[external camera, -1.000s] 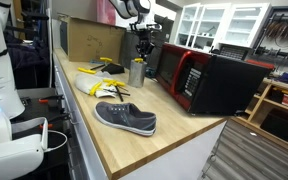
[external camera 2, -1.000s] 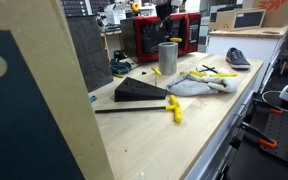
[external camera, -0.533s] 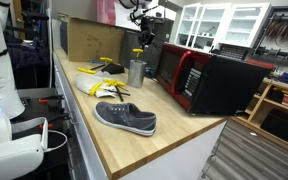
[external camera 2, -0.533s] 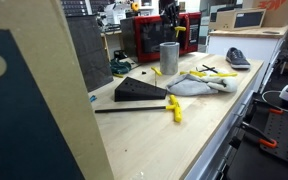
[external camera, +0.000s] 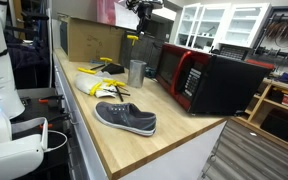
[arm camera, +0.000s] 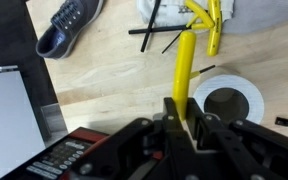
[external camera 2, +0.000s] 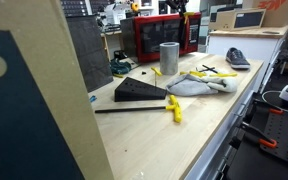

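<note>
Exterior view, along the worktop: the arm is seen reaching in from the top of the frame, its wrist turned down at a slight tilt. The gripper [external camera: 141,23] is held high above the wooden worktop [external camera: 179,130], over the metal cup [external camera: 137,72]. A yellow tool [external camera: 133,37] is seen hanging from the claw, well clear of the cup's rim. The red and black microwave [external camera: 209,80] is noted just beside the cup, a cardboard box [external camera: 89,40] behind it, and a grey shoe [external camera: 125,118] nearer the camera.

Exterior view, from the opposite end: only the lower part of the gripper [external camera 2: 182,8] is caught at the upper edge, above and behind the metal cup [external camera 2: 169,57]. The held tool is small here but can be made out. A black wedge [external camera 2: 139,90] and a pale cloth [external camera 2: 196,85] are recorded in front of the cup.

Wrist view: the claw [arm camera: 187,120] is seen clamped on one end of the yellow tool [arm camera: 186,65], the fingers pressed against both its sides. The tool's shaft points away from the camera towards the worktop. The open mouth of the metal cup [arm camera: 227,103] is seen just beside the shaft, not under it. The shoe [arm camera: 69,25] and microwave [arm camera: 14,110] are seen off to one side.
</note>
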You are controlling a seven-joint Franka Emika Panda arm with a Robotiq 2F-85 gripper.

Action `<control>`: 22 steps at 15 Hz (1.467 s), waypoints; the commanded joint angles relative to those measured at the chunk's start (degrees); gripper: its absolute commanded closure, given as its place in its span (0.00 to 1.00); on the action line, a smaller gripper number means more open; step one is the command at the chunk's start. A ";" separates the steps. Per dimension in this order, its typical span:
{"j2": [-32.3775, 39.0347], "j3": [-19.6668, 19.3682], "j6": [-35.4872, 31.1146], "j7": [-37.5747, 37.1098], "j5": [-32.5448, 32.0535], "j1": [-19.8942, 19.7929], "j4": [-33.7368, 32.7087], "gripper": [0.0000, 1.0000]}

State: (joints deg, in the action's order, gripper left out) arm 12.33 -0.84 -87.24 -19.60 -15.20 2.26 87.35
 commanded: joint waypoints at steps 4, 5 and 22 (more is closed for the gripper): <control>0.02 -0.52 6.90 -5.54 -0.40 0.41 -3.05 0.96; 0.63 -0.64 6.18 -6.84 -0.10 0.30 -3.45 0.96; 10.73 -2.23 -1.33 -20.87 3.36 0.54 -10.35 0.96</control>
State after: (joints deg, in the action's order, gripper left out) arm 21.48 -2.49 -89.03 -39.76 -13.54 2.18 79.19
